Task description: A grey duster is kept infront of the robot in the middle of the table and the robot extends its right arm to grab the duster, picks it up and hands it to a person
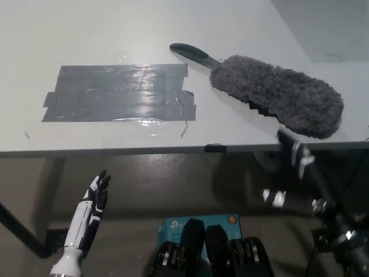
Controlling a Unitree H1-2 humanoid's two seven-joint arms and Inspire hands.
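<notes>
The grey duster lies on the white table, right of the middle. Its fluffy head points to the lower right and reaches close to the table's front edge. Its dark handle points to the upper left. My black right arm rises from the bottom right. The right hand is at the table's front edge, just below the duster's head; it looks dark and blurred, so its state is unclear. My white left hand rests low at the left, below the table edge, open and holding nothing.
A large patch of grey tape is stuck flat on the table left of the duster. A blue box lies on the floor under the front edge. A dark table leg slants at the lower left.
</notes>
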